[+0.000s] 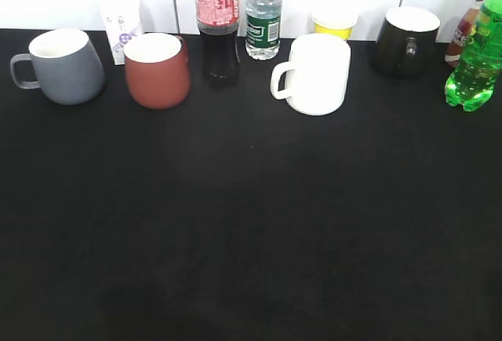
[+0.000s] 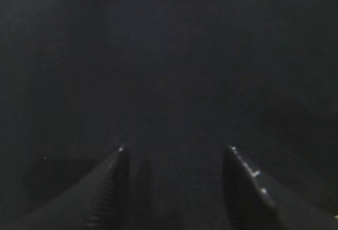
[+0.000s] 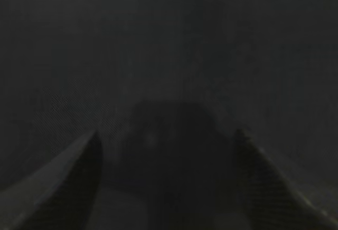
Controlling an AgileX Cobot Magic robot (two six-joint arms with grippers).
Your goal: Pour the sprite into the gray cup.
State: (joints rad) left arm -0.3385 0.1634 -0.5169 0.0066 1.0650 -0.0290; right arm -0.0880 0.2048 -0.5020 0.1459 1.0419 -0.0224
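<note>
Sprite (image 1: 475,59) upright at right edge; gray cup (image 1: 61,65) upper left on desk (image 1: 251,223). Left end effector (image 2: 175,153) spread, empty; right end effector (image 3: 166,137) apparently likewise, view dim.

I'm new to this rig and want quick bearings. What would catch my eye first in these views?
Probably the sprite, a vivid green bottle at the far right edge of the black table. The row along the white wall follows: the gray cup far left, then a red-brown mug, cola bottle and white mug. Both wrist views show open jaws over bare dark cloth.
</note>
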